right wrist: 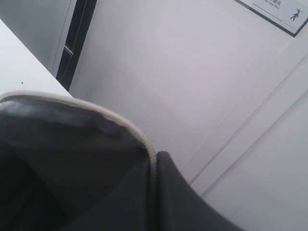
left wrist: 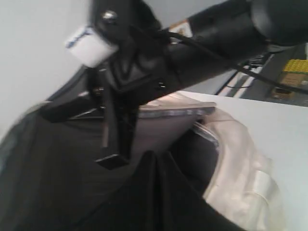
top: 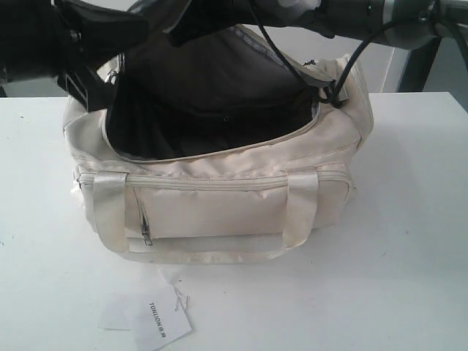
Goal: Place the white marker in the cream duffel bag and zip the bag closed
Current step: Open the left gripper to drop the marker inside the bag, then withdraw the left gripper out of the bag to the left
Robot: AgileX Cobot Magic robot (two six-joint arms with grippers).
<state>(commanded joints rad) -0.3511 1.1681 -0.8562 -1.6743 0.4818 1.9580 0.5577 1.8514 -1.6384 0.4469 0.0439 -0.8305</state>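
Cream duffel bag gapes open, dark lining showing. My right gripper is clenched on the raised edge of its open flap. My left gripper is at its left end, shut on nothing.

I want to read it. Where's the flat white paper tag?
The flat white paper tag lies on the white table in the exterior view, in front of the cream fabric duffel bag, left of its middle.
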